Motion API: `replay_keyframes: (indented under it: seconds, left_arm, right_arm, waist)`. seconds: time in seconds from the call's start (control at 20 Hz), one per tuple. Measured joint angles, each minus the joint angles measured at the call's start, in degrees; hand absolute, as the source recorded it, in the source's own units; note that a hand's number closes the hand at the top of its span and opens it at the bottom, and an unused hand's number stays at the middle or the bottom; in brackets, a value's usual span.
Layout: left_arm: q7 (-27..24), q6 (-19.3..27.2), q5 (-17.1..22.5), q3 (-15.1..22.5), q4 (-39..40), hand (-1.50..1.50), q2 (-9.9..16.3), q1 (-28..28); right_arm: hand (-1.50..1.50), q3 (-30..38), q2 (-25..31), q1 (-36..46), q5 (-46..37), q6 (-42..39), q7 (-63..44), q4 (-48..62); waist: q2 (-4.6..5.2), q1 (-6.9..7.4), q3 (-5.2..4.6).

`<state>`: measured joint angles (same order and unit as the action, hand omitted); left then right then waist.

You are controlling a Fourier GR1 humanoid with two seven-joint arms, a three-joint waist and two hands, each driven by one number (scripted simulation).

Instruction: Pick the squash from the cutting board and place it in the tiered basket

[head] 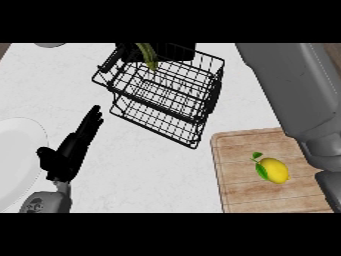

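One hand, the right hand (152, 52), was curled round the squash (148, 56) over the tiered basket (165, 95) for release; left hand (73, 147) rested open.

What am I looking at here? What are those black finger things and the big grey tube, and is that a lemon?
You are looking down at a kitchen counter as if through the robot's own eyes. The black fingers at the lower left are the robot's left hand, open and resting, holding nothing. The big grey tube on the right is its right forearm, stretching up toward the top of the picture; its hand is hidden up there, behind the black wire tiered basket, where something long and yellow-green pokes out. The wooden cutting board at the lower right has a small yellow fruit with green leaves on it; it does look like a lemon. A white plate sits at the left edge.
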<state>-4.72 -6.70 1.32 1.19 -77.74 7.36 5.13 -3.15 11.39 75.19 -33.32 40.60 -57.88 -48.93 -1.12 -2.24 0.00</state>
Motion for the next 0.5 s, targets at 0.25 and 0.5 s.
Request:
replay_keyframes:
  seconds: [0.25, 0.5]
  left_arm:
    - [-0.5, 0.8, -0.2, -0.3, -0.8, 0.0, -0.2, -2.1]
    - [-1.2, 1.5, -0.1, -1.0, -1.2, 0.0, -0.2, -3.2]
  right_arm:
    - [-1.5, 2.0, 5.1, -8.7, -0.3, 0.7, -0.9, -14.0]
    - [-1.5, 4.1, 10.7, -21.4, 2.9, -1.4, -1.1, -30.1]
  waist:
    - [-0.51, -1.79, 0.09]
    - [-0.78, -3.43, 0.15]
